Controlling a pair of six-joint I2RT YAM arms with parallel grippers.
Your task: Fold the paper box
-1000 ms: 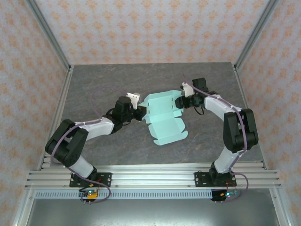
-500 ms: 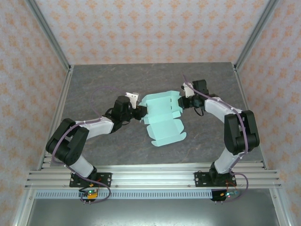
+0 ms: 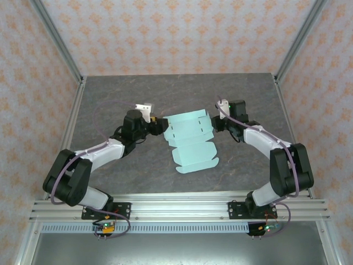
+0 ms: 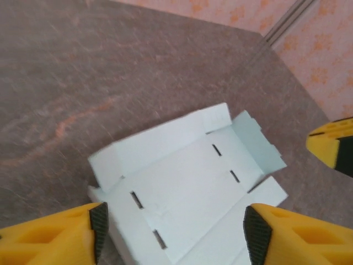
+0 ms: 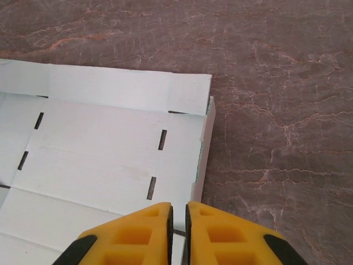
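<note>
The paper box [image 3: 190,141] lies mid-table as a pale mint die-cut sheet, its far half partly folded with low walls raised. In the left wrist view the paper box [image 4: 187,176] shows slots and a raised back wall. My left gripper [image 3: 158,123] hovers at its left end, and the left gripper [image 4: 174,232] is wide open with the card between and beyond its fingers, untouched. My right gripper [image 3: 215,122] sits at the right end. There the right gripper [image 5: 177,212] is nearly shut just above the upright right side wall of the paper box [image 5: 99,149].
The grey marbled table [image 3: 110,94] is ringed by metal frame posts [image 3: 71,116] and patterned walls. The near flap of the sheet points toward the rail [image 3: 176,207] at the front. A yellow finger of the right gripper [image 4: 331,146] shows at the left wrist view's right edge.
My left arm has swung back and to the left, off the sheet's left edge. The right gripper shifted slightly right and the box's far half has flattened and squared up.
</note>
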